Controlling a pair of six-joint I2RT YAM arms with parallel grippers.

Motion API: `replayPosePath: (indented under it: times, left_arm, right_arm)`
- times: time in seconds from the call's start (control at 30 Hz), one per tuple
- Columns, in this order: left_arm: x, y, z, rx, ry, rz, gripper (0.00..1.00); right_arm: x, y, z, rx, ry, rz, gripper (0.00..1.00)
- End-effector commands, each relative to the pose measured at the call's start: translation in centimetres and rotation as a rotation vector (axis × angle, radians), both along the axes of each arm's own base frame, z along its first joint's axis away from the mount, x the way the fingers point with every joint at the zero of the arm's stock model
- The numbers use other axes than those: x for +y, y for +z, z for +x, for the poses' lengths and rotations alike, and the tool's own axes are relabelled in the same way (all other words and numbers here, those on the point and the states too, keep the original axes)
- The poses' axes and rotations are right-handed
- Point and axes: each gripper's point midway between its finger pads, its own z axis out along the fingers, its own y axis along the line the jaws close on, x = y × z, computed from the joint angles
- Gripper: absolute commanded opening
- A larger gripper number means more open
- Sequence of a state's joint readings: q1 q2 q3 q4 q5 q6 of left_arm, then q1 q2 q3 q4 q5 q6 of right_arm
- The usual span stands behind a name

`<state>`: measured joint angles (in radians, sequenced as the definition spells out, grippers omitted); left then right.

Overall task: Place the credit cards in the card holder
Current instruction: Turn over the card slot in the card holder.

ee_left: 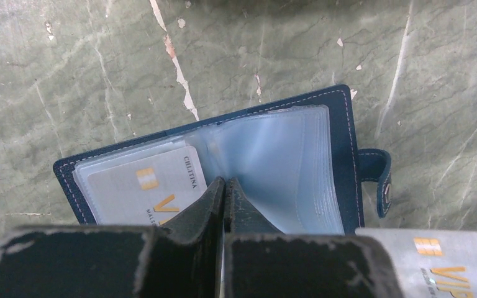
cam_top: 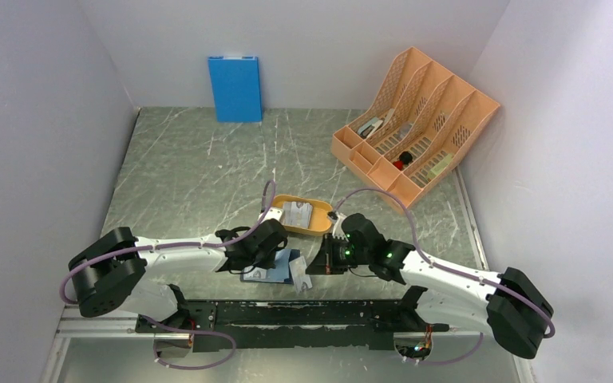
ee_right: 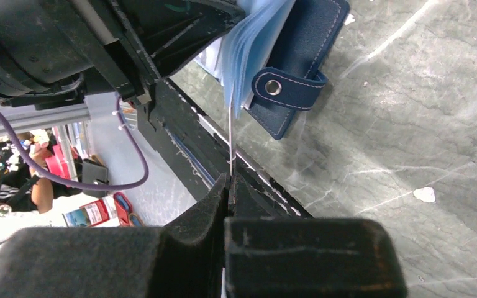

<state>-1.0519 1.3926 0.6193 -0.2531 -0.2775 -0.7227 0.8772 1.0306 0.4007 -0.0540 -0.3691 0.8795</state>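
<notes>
The card holder lies open on the marble table, a navy wallet with clear pockets and a snap tab. One credit card sits in its left pocket. My left gripper is shut over the fold and pinches a clear pocket leaf, lifting the pockets. My right gripper is shut on another credit card, held edge-on with its far end at the lifted pockets. That card also shows flat in the left wrist view. From above, my left gripper is over the card holder and my right one is off to its right.
An orange oval tray with more cards sits just behind the grippers. An orange file organizer stands at the back right, a blue panel leans on the back wall. The black base rail runs along the near edge.
</notes>
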Motion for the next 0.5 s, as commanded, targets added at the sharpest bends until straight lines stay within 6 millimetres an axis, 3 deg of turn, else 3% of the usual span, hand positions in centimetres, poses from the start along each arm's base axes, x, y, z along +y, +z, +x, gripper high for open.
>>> replayPosePath:
  times: [0.0, 0.17, 0.47]
  left_arm:
    - [2.1, -2.8, -1.8, 0.068, 0.001, 0.082, 0.05]
    - [1.9, -2.6, -1.7, 0.070, 0.007, 0.073, 0.05]
    - [1.8, -2.5, -1.7, 0.073, 0.013, 0.070, 0.05]
  right_arm:
    - [0.8, 2.4, 0.7, -0.066, -0.009, 0.081, 0.00]
    - [1.4, 2.7, 0.6, -0.060, 0.023, 0.080, 0.00]
    - [2.0, 1.5, 0.3, -0.013, 0.047, 0.067, 0.00]
